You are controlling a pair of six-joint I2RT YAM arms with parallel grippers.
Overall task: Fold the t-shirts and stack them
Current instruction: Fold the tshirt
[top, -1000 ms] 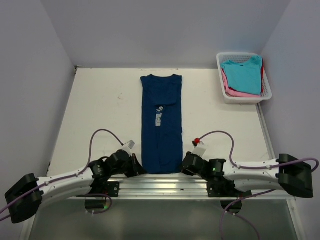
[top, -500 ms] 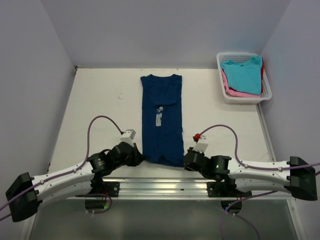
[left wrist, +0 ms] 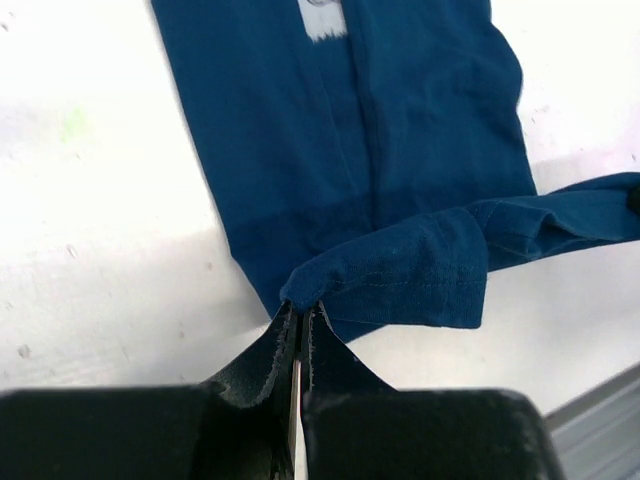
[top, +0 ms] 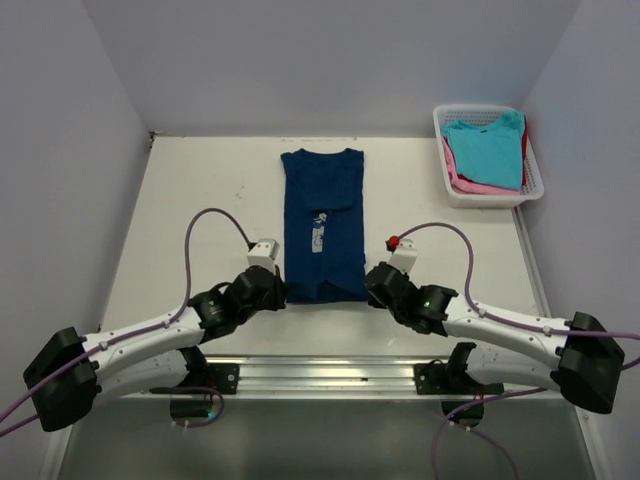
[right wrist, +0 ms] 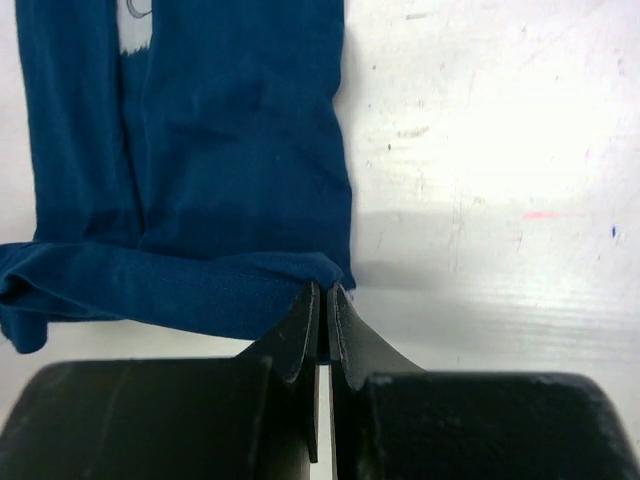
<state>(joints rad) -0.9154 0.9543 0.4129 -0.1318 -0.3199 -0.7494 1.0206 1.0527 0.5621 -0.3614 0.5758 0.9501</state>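
We hold the navy t-shirt (top: 322, 200), likely light and limp, by its hem corners, left gripper (left wrist: 300, 308) and right gripper (right wrist: 322, 288) both clamped on cloth.

A white lattice basket (top: 485, 198) stands at the far right corner of the scuffed white table (top: 200, 220).

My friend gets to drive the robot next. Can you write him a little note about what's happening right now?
Left gripper: shut on the near-left hem corner of the navy t-shirt.
Right gripper: shut on its near-right hem corner.
Done: the shirt lies mid-table, sides folded in, hem lifted.
Left: lay the hem up by the print, let go, then fold the turquoise t-shirt and the others in the basket, and stack.
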